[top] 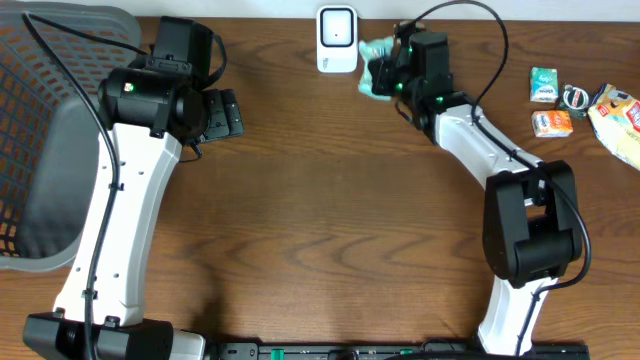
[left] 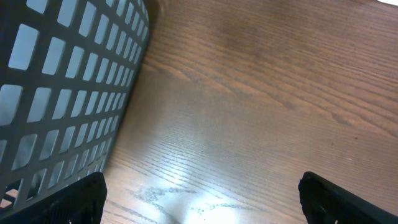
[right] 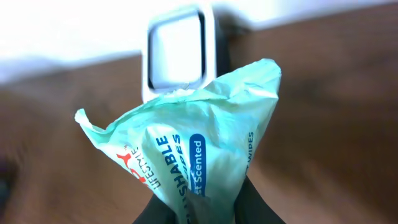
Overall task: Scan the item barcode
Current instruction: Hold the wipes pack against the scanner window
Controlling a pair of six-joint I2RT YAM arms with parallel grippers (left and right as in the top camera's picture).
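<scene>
Right jaws on wipes (scanner beyond)

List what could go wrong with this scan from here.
1. The pack is crumpled and pinched at one end by the right gripper; a creased barcode may not read.
2. No barcode shows on the side seen in the wrist view, so I cannot tell whether it faces the scanner.
3. The soft pack could sag or slip from so small a grip.
</scene>
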